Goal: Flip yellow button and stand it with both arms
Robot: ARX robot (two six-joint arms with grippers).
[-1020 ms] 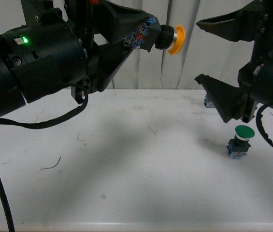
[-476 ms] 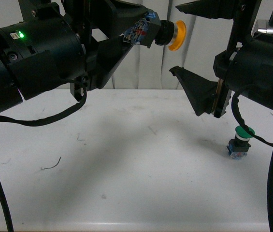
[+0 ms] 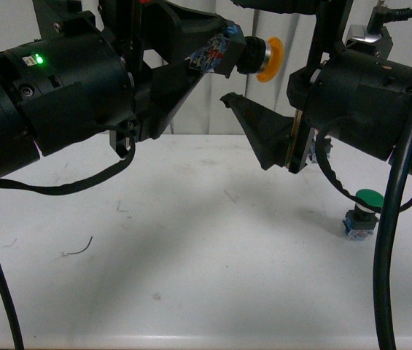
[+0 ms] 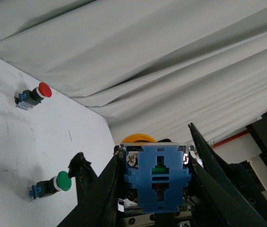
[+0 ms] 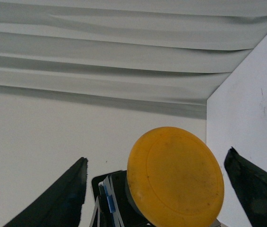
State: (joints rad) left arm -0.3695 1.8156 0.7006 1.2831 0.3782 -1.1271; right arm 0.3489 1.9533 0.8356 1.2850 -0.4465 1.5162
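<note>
Two arms: both are raised over the worktop and meet in mid-air, close to your front camera.
Left fingers: the left gripper pinches the yellow button by its blue base. The button lies sideways, with its cap aimed at the other arm.
Button position: it is high above the worktop and touches nothing but those fingers.
Right fingers: the right gripper is spread wide, with one finger above the cap and one below. No contact shows.
Risk, handover: if you close on the smooth round cap alone, it may well squirt out. The black collar behind it looks the safer hold.
Risk, release: if the left lets go before the right has a firm hold, the button drops from height and could roll away.
Risk, collision: the two arms' fingertips are near each other, so pushing further in could knock them together.
Wire scrap: it lies on the near worktop, well apart from the arms.
Green button: it stands beneath the right arm, where a set-down could bump it.
Red button: it sits further back, well apart.
Curtain: it hangs behind everything.
</note>
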